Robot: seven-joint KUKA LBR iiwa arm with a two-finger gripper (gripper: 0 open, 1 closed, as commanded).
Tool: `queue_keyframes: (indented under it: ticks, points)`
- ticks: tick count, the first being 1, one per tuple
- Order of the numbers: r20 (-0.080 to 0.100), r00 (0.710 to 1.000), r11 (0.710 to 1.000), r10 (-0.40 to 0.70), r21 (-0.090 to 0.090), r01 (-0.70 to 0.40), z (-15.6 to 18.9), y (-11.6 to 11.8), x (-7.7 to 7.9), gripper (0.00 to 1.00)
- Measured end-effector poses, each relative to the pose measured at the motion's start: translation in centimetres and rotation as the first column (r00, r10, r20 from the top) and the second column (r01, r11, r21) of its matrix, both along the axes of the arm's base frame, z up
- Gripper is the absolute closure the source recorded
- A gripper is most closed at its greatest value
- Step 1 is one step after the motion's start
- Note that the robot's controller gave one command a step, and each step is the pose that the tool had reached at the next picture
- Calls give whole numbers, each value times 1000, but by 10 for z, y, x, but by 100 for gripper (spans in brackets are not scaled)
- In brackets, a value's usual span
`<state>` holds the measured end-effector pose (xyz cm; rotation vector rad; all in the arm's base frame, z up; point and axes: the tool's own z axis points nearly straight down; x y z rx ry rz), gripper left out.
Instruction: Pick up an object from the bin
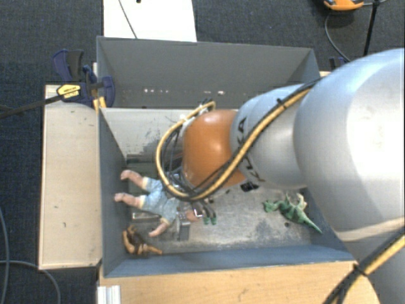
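A baby doll in pale blue clothes lies at the bin's left side, its bare legs pointing left. Its right end is hidden under the gripper. The gripper is low in the bin, directly against the doll's right end, and mostly covered by the arm's orange dome. A small brown figure lies in the front left corner, just below the doll. A dark flat piece shows under the doll.
A green toy dinosaur lies on the bin floor at the right, apart from the gripper. The big arm and its cables cover the bin's middle and right. Bare floor shows between gripper and dinosaur.
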<state>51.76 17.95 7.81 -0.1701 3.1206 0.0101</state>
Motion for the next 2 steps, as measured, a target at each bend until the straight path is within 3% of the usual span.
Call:
queue_keyframes:
  ticks: [1, 2]
  points:
    - [-8, 990, 990, -140, -6, 140, -4, 11, 14, 100]
    - [-8, 990, 990, -141, -6, 141, -4, 11, 14, 100]
